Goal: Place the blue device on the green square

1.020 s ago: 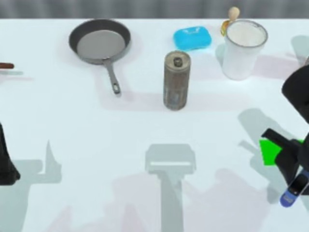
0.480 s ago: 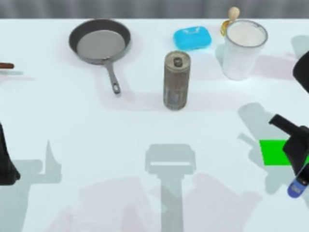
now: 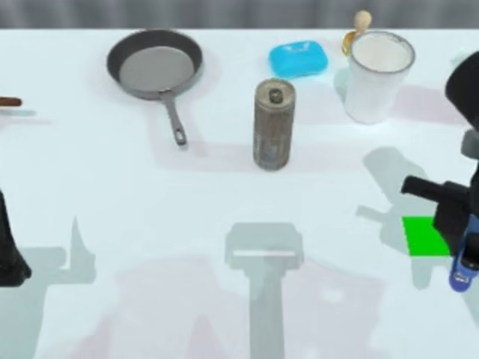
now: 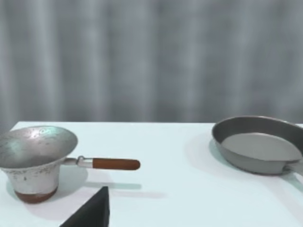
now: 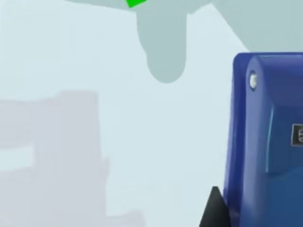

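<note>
At the left edge of the worktop (image 3: pixel 150 224), seen from above, the left arm sits parked low by the near corner; only a black part of it shows, so whether the left pincer (image 3: pixel 9 254) is spread or pressed together cannot be told. Past it, toward the far left edge, a brown handle tip (image 3: pixel 9 102) pokes into the top view; the left wrist view shows it belongs to a small metal saucepan (image 4: pixel 35 161) standing upright. Next to the right lies a dark frying pan (image 3: pixel 155 66), handle pointing toward the near side. Near the middle stands a weathered can (image 3: pixel 274 124), upright. Behind it and slightly right rests a cyan soap-like block (image 3: pixel 299 58). Further right stands a white cup (image 3: pixel 379 75), with a small wooden knob (image 3: pixel 361 20) just behind its rim.

Toward the right edge, nearer the front, lies the green square (image 3: pixel 423 235), flat on the worktop and partly covered on its right side by the right arm. The right pincer (image 3: pixel 462 250) hangs over the square, pinching the blue device (image 3: pixel 461 272), whose lower end juts out just beyond the square's near edge, clear of the worktop. From the right wrist view the device (image 5: pixel 267 142) fills the side of the frame, with a sliver of green (image 5: pixel 136 3) farther off.
</note>
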